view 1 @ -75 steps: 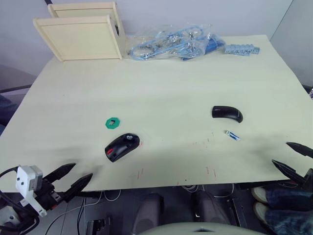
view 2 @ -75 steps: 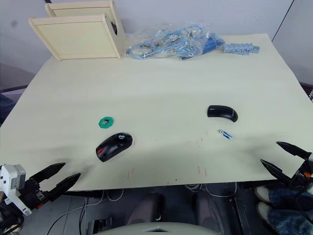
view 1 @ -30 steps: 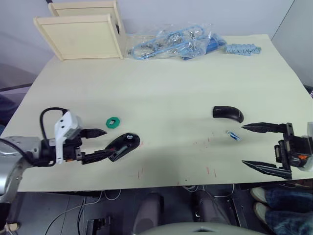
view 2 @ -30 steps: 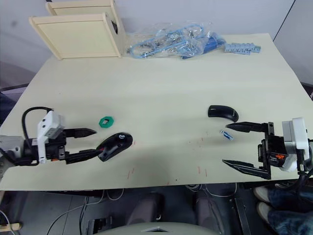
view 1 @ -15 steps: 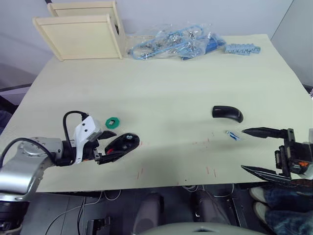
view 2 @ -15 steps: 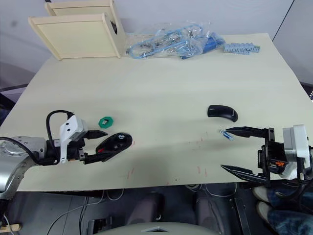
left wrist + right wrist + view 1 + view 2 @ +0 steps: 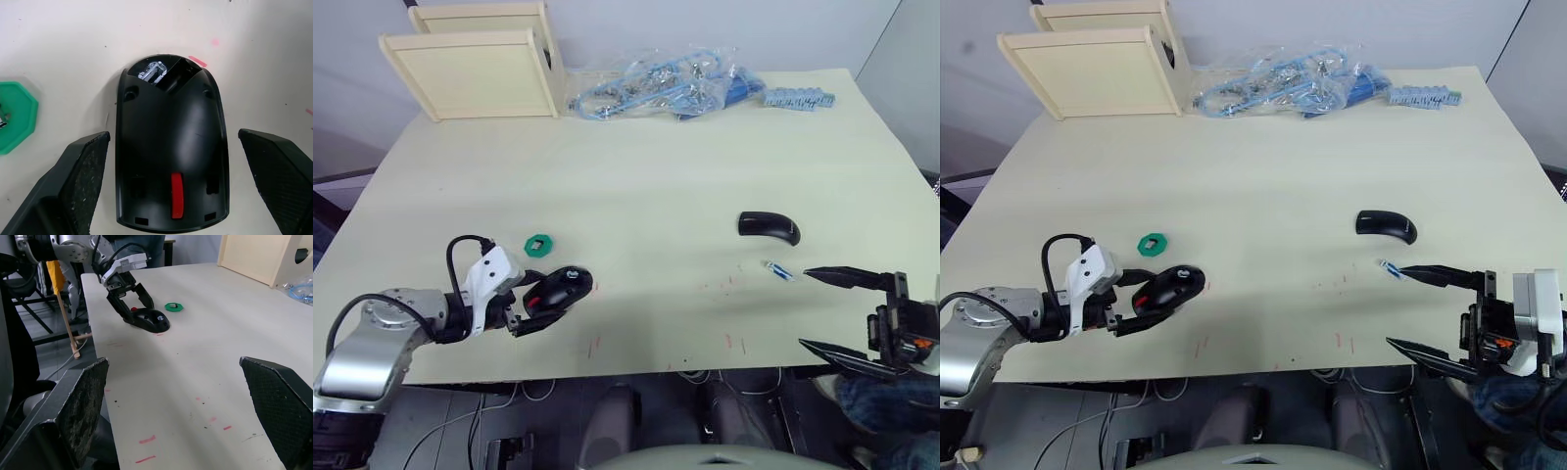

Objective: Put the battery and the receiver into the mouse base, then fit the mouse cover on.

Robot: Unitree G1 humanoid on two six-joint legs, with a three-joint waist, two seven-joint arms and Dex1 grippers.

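Near the front edge of the pale table (image 7: pixel 636 157), toward the robot's left, the mouse base (image 7: pixel 556 291) is found lying flat, a red part visible on its black shell. It is straddled by the left gripper (image 7: pixel 530 300), whose two black fingers (image 7: pixel 80 183) are spread, one on each side of the shell's rear end; in the left wrist view a narrow gap is seen between each finger and the shell, so nothing is grasped. Just beside the mouse base, on its far left side, a green disc (image 7: pixel 539 245) is seen, with a small dark piece set in its middle; whether this is the receiver cannot be told.

Well apart, on the robot's right half of the table, the mouse cover (image 7: pixel 769 226) is seen lying with its curved back up. Near it, toward the front edge, the battery (image 7: pixel 778 270) is found, a small white and blue cylinder lying on its side. The right gripper (image 7: pixel 847 312) is held at the table's front right corner with its fingers parted wide and nothing between them; its upper fingertip is close to the battery but apart from it.

At the back of the table a wooden box (image 7: pixel 480 64), a clear bag of blue cables (image 7: pixel 661 86) and a strip of grey-blue parts (image 7: pixel 798 98) are seen.
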